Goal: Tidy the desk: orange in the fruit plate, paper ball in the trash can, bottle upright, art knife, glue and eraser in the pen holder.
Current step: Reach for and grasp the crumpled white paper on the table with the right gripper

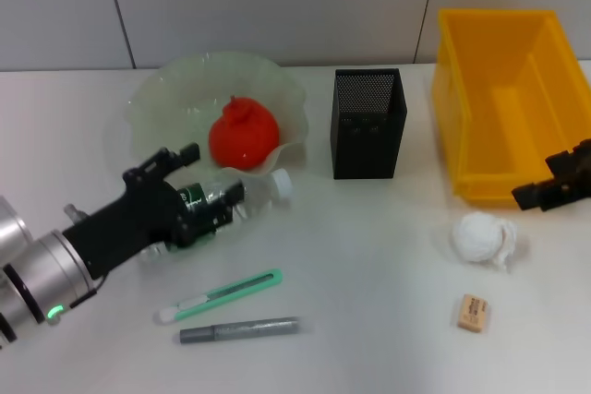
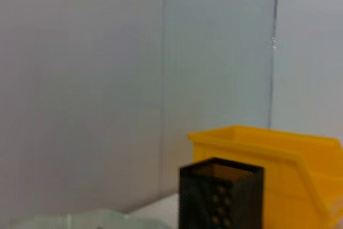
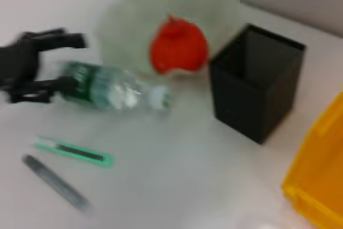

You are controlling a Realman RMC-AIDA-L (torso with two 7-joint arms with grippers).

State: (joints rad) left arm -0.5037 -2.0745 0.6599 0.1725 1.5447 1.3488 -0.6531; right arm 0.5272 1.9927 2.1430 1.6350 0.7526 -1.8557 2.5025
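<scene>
The clear bottle with a green label and white cap lies on its side in front of the glass fruit plate, which holds the orange. My left gripper is open, its fingers above the bottle's base end; the right wrist view also shows this gripper and the bottle. The green art knife and grey glue stick lie near the front. Paper ball and eraser rest at the right. My right gripper hovers open by the yellow trash can.
The black mesh pen holder stands upright between the plate and the yellow bin. In the left wrist view the pen holder and bin stand before a grey wall. Bare tabletop lies between knife and paper ball.
</scene>
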